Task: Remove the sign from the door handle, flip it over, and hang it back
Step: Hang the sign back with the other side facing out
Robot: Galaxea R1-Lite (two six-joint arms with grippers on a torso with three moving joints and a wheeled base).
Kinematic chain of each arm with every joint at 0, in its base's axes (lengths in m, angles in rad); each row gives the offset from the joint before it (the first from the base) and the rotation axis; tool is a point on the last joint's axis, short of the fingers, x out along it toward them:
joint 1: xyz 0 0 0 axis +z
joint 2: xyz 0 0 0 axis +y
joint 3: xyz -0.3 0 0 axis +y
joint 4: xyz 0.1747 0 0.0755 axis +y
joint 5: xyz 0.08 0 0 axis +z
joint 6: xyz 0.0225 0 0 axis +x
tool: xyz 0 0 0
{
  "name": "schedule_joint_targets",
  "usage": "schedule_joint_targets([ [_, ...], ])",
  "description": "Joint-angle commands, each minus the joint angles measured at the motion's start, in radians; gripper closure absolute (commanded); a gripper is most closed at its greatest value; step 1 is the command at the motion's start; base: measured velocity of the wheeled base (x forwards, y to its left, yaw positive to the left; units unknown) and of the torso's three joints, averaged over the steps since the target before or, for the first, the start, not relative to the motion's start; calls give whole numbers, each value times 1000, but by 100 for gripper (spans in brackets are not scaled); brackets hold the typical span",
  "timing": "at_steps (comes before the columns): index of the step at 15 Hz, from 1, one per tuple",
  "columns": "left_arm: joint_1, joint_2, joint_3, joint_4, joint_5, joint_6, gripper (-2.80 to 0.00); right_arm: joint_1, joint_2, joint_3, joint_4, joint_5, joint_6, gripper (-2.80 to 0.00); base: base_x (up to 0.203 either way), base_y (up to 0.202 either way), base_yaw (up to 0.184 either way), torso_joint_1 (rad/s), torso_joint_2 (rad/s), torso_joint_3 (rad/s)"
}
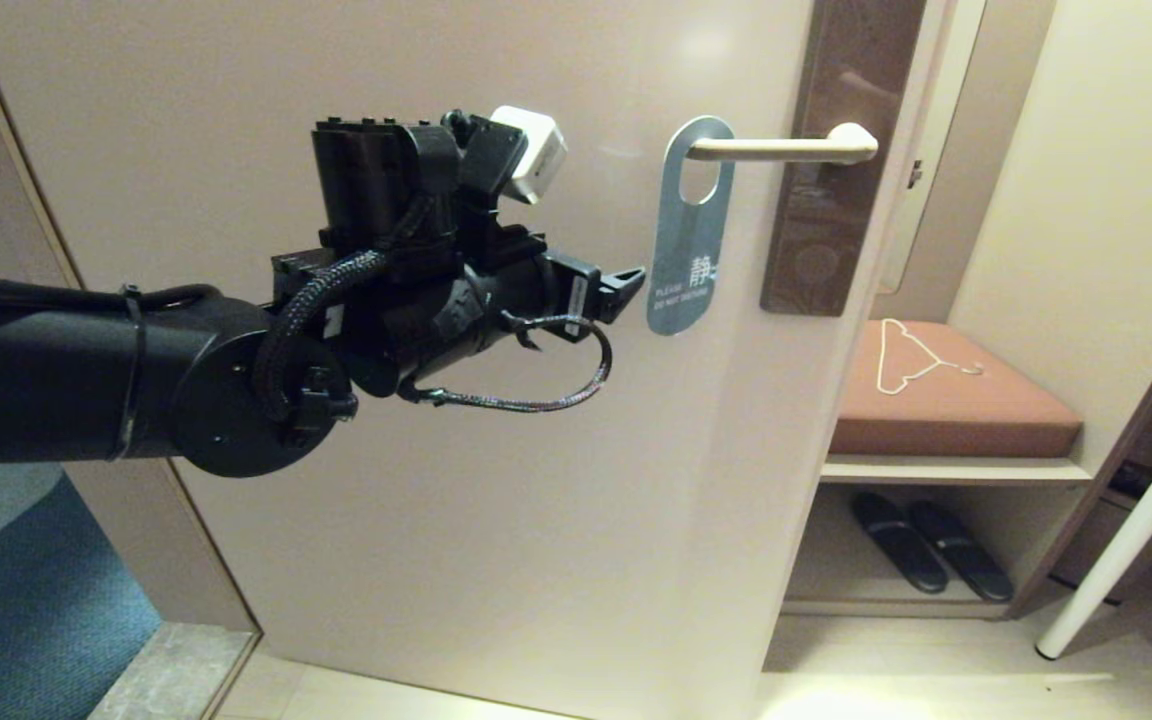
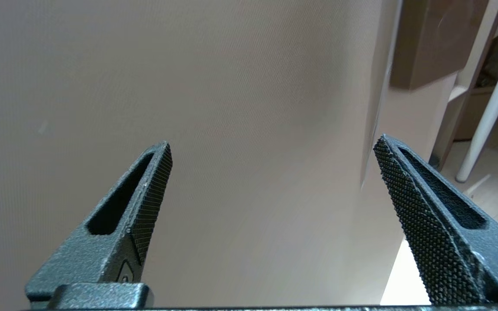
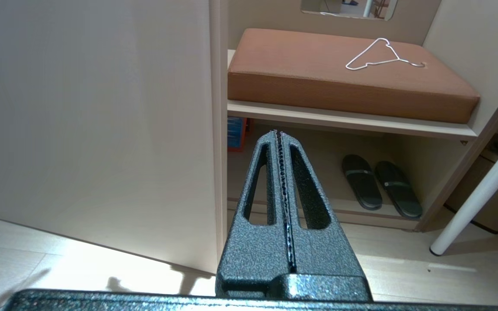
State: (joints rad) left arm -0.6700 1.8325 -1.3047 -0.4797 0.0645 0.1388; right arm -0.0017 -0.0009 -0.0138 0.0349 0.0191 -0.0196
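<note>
Nearest us, our left arm reaches level across the door [image 1: 556, 480], its left gripper [image 2: 272, 149] spread wide and empty, tips just short of the sign's lower edge. Our right gripper [image 3: 280, 134] is pressed together, held low and pointing toward the slippers [image 3: 381, 185]. Beyond, the blue-grey sign [image 1: 686, 245] hangs by its oval hole on the cream door handle [image 1: 786, 148], reading "PLEASE DO NOT DISTURB" under a white Chinese character.

The sign [image 1: 688, 235] hangs on the door handle [image 1: 786, 148], against the door [image 1: 496, 500]. The left tool [image 1: 626, 283] sits just at the sign's 9 o'clock. At 4 o'clock of the handle, a hanger [image 1: 911, 355] lies on a cushion [image 1: 956, 410], slippers [image 1: 931, 545] beneath.
</note>
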Motion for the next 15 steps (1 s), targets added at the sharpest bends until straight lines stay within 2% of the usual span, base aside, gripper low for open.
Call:
schedule_joint_targets([
  [1, 6, -41, 45, -10, 1, -2, -280, 0, 1, 0, 0, 1, 0, 0, 0, 0, 0, 0, 0, 0],
  [2, 6, -44, 64, -39, 1, -3, 0, 0, 1, 0, 0, 1, 0, 0, 0, 0, 0, 0, 0, 0],
  [4, 11, -49, 98, -95, 8, -1, 0, 0, 1, 0, 0, 1, 0, 0, 0, 0, 0, 0, 0, 0],
  [8, 17, -27, 73, -100, -1, 2, 0, 0, 1, 0, 0, 1, 0, 0, 0, 0, 0, 0, 0, 0],
  [15, -18, 94, -66, -99, -10, 6, 0, 0, 1, 0, 0, 1, 0, 0, 0, 0, 0, 0, 0, 0],
])
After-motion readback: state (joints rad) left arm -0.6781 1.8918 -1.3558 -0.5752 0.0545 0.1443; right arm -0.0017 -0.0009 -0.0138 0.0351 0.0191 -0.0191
